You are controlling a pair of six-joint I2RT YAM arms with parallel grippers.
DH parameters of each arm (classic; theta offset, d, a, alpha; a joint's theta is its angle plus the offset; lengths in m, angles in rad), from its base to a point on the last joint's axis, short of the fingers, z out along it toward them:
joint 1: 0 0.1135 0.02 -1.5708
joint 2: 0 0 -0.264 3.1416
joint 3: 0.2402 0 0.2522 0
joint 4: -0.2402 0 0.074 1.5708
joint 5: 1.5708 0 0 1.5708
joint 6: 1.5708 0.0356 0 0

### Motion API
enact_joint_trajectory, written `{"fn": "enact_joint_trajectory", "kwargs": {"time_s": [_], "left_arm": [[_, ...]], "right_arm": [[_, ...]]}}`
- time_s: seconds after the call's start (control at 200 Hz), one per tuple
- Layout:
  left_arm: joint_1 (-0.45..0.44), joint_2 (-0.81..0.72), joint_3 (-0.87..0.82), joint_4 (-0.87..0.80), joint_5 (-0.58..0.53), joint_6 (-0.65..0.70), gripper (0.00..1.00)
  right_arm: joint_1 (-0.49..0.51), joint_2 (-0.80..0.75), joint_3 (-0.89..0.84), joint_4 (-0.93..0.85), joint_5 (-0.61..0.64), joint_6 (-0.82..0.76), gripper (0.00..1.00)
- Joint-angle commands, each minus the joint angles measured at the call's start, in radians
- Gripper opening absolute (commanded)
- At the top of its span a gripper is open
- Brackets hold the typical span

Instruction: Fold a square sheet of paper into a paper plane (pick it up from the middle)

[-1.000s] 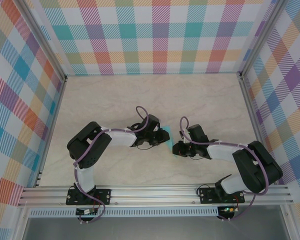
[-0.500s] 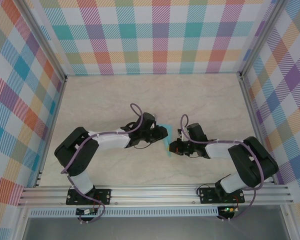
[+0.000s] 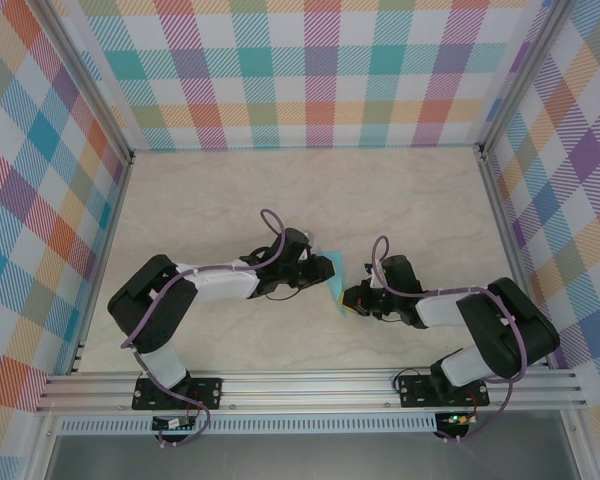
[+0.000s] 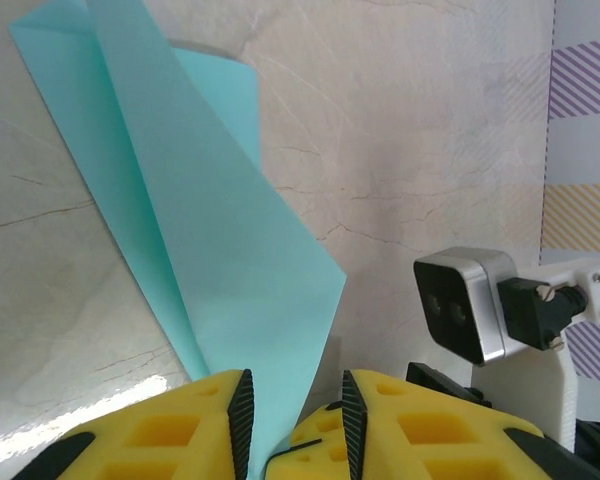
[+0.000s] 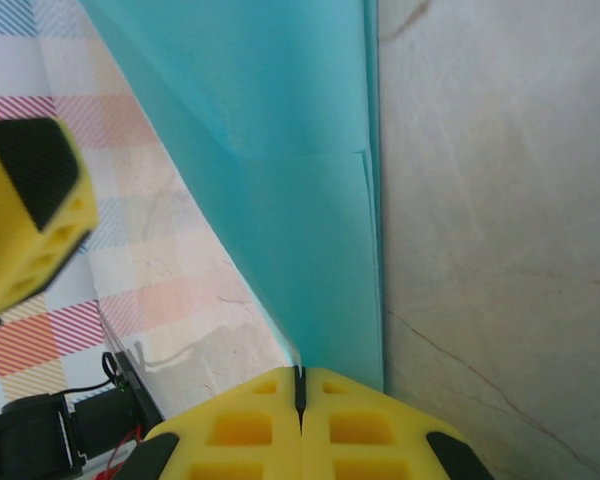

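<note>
Turquoise paper sheet [image 4: 220, 250], part-folded, is now pinched tight in the closed right fingers [image 5: 380, 440] while the left fingers [image 4: 160, 435] have eased narrowly apart above it, during the folding.

paper [image 3: 334, 270] right of left end effector [image 3: 317, 271]

turquoise paper [image 4: 220, 230] folded lengthwise into narrow pointed layers, tilted on edge
</note>
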Motion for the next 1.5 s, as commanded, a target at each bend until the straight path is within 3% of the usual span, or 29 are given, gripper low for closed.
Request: {"fn": "enact_joint_trajectory", "kwargs": {"time_s": [0.0, 0.315, 0.87, 1.265, 1.495], "left_arm": [[-0.008, 0.04, 0.029, 0.049, 0.04, 0.016, 0.32], [-0.008, 0.115, 0.081, 0.1, 0.092, 0.024, 0.34], [0.004, 0.199, 0.148, 0.046, 0.055, 0.06, 0.35], [0.021, 0.228, 0.164, 0.035, 0.049, 0.052, 0.35], [0.023, 0.229, 0.164, 0.04, 0.046, 0.043, 0.34]], "right_arm": [[-0.013, 0.013, -0.002, 0.029, -0.031, 0.019, 0.02], [-0.028, 0.049, 0.006, 0.001, -0.044, -0.004, 0.02], [-0.046, 0.047, 0.021, -0.039, -0.068, -0.032, 0.04], [-0.046, -0.086, 0.101, -0.333, 0.009, -0.216, 0.23], [-0.046, -0.066, 0.162, -0.42, 0.003, -0.311, 0.44]]}}
